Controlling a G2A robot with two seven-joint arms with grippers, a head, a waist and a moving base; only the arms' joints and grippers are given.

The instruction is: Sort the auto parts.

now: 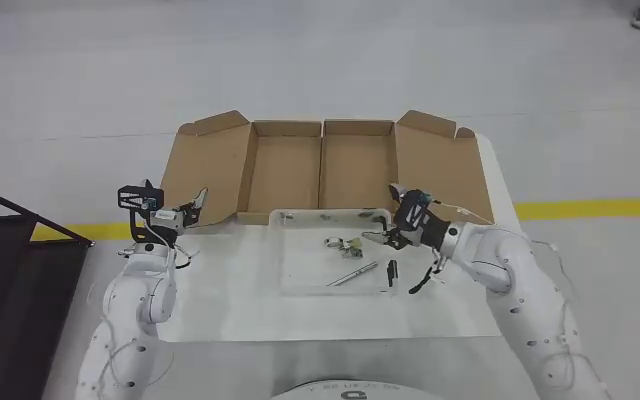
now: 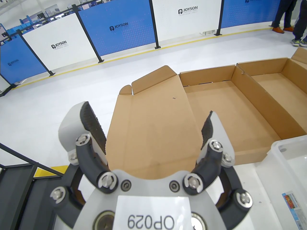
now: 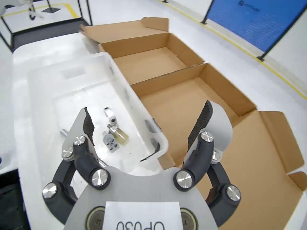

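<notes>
A white label [image 2: 151, 211] with a short printed code sits on the base of the left gripper [image 2: 147, 111], and a like label [image 3: 141, 216] sits on the right gripper [image 3: 146, 107]. Blue and white fence panels [image 2: 187, 10] far off across the floor each carry a dark logo. A small coloured sticker [image 2: 293, 201] shows by the near corner of the clear bin [image 2: 278, 144]; I cannot tell whether it is on the bin or on the table [image 1: 230, 290].

The auto parts lie in the clear bin in the middle of the table: a cluster of small metal fittings [image 3: 112, 135], a thin metal rod [image 1: 355, 273] and a small dark piece [image 1: 392, 268]. The cardboard box [image 1: 285, 175], with two compartments and its flaps spread, stands just beyond the bin, whose far wall stands between the parts and the box.

The right gripper is spread wide and holds nothing, above the bin's far right corner. The left gripper, also spread and holding nothing, hangs at the table's left side, facing the box's left flap. A black rack [image 1: 30, 260] stands left of the table.
</notes>
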